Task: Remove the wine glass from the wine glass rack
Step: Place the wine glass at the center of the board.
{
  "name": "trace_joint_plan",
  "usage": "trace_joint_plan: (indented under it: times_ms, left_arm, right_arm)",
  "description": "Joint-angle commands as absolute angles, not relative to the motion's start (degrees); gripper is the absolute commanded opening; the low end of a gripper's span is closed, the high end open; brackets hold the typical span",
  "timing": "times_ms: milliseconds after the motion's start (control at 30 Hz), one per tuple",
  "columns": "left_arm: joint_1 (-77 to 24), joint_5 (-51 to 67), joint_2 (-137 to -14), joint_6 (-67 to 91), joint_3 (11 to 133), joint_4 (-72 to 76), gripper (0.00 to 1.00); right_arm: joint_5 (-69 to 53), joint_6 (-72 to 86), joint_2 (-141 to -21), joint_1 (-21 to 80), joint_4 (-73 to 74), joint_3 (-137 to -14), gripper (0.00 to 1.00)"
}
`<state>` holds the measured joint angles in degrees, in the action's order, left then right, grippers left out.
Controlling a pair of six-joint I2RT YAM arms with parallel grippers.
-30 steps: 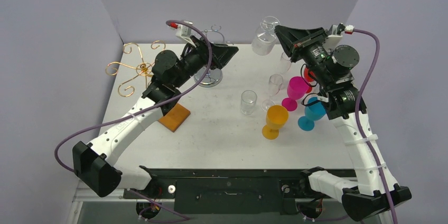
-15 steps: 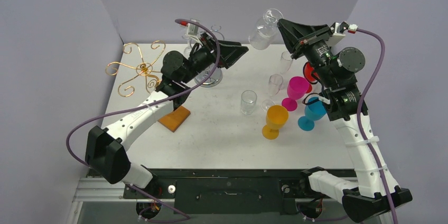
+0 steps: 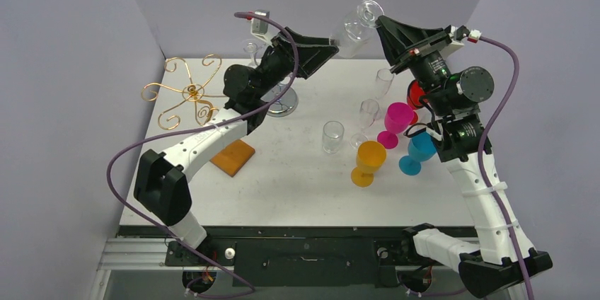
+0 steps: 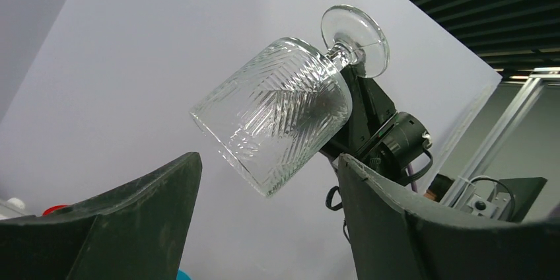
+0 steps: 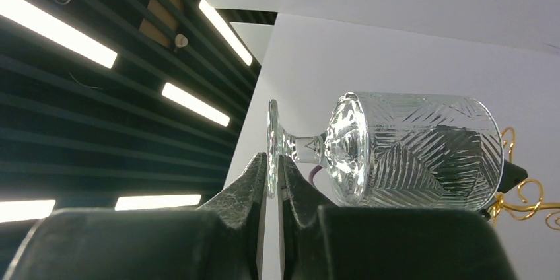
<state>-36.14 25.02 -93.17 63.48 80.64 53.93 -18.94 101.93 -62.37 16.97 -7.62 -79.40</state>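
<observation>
One patterned wine glass [image 5: 409, 151] hangs empty in the air, tilted, well apart from the gold rack [image 3: 185, 92]. I see my right gripper [image 5: 272, 161] pinched on its foot; left gripper [image 4: 267, 161] gapes beneath the bowl, not touching.

Clear herringbone-pattern wine glass [image 4: 277, 111]: transparent glass, glossy, with a ribbed relief on the bowl and a smooth stem and foot. Left pincer [image 4: 267, 161] and right pincer [image 5: 272, 161]: black plastic, matt, faintly grainy faces. White arm links [image 3: 194, 148]: plastic, satin. Purple cables [image 3: 109, 172]: smooth, rubbery-looking sheath. Curly gold wire rack [image 3: 185, 91]: thin metal wire, shiny. Round chrome base [image 3: 281, 105]: polished metal, mirror finish. White tabletop [image 3: 297, 187]: smooth, matt. Orange goblet [image 3: 370, 155], magenta goblet [image 3: 398, 116], blue goblet [image 3: 422, 146]: opaque, plastic-looking, low sheen. Small plain clear glass [image 3: 332, 136]: smooth, glossy. Flat orange square block [image 3: 233, 156]: matt, can't tell material.
</observation>
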Motion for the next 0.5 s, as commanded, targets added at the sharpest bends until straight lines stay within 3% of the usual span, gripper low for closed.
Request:
trace_joint_plan:
  times_ms: [0,333,467]
  left_arm:
    - [-37.29,26.90,-94.80,68.40,85.50,63.84,0.70]
    - [-39.40,27.22,-94.37,69.96,87.90,67.53,0.56]
    - [-39.75,26.85,-93.08,69.93,87.41,68.18,0.45]
  right_arm:
    - [-19.67,105.46,-62.06,17.57,-17.39,-79.75,0.00]
    - [-20.00,110.56,-62.75,17.94,-23.72,-75.29,0.00]
    - [-19.86,110.92,-62.65,17.93,-24.17,-74.03,0.00]
